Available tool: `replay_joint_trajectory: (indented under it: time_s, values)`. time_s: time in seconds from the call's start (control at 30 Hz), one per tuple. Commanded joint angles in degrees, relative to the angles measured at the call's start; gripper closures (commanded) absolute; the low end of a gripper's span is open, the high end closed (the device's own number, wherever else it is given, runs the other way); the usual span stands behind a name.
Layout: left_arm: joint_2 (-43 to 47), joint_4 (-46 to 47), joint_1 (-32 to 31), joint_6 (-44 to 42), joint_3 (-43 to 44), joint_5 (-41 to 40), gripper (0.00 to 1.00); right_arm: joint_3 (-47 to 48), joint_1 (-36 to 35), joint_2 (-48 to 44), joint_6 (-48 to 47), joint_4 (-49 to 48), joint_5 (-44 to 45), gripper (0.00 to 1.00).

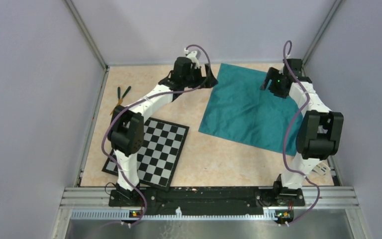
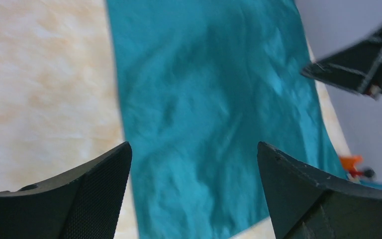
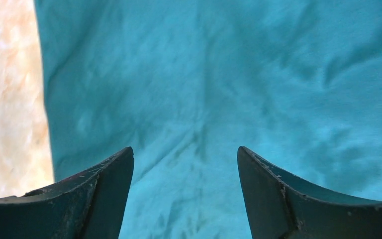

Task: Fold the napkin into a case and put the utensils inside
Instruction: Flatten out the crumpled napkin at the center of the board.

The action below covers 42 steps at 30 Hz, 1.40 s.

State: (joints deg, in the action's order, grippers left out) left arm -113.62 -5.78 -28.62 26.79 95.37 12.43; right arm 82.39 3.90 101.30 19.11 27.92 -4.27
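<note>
Napkin (image 1: 243, 109): spread flat on the table (image 1: 199, 149), far right.
Left hand (image 2: 194, 147): wide apart, empty, over the napkin's far left edge.
Right hand (image 3: 185, 149): wide apart, empty, above the napkin's far right part.
Utensils (image 1: 121, 97): far left, well apart from both hands.

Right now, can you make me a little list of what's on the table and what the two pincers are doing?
napkin: teal, spread flat, far right part of the table
utensils: slim sticks by the far left edge, apart from the napkin
checkerboard: near left part of the table
left pincer: open, holding nothing, over the napkin's far left corner
right pincer: open, holding nothing, over the napkin's far right part
folding: not started
</note>
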Motion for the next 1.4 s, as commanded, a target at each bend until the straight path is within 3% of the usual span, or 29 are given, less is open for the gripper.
replay_joint_trajectory:
  time_s: [0.0, 0.17, 0.33, 0.53, 0.8, 1.07, 1.27, 1.37]
  values:
    - [-0.16, 8.49, -4.41, 5.64, -9.21, 13.5, 0.01, -4.39, -1.89, 1.55, 2.29, -6.75, -14.25, 0.25]
    - [-4.65, 10.83, -8.83, 5.64, -10.05, 17.87, 0.02, -5.39, -3.59, 3.23, 2.25, -5.58, -12.75, 0.28]
    - [-8.09, 6.07, -9.2, 6.2, -9.1, 14.83, 0.02, -7.27, -3.55, 2.01, 1.14, -2.64, -5.82, 0.28]
    - [-8.93, 4.1, -7.58, 9.43, -12.06, 13.97, 0.02, -13.33, -3.55, 0.94, 1.96, -7.18, -5.57, 0.28]
    - [-6.15, 6.97, -7.5, 13.47, -21.43, 10.74, 0.01, -13.7, -3.55, 3.99, -1.2, -9.75, -5.21, 0.28]
    - [1.91, 10.51, -8.78, 18.16, -34.26, 6.91, 0.01, -9.86, -5.06, 11.12, -0.99, -12.79, -13.14, 0.28]
    - [3.83, 8.67, -9.36, 16.85, -33.86, 5.91, 0.01, -8.48, -7.41, 11.8, -1.84, -12.39, -16.25, 0.28]
    - [3.74, 4.64, -9.35, 14.34, -29.93, 5.22, 0.01, -7.4, -7.42, 8.3, -3.19, -8.21, -11.25, 0.28]
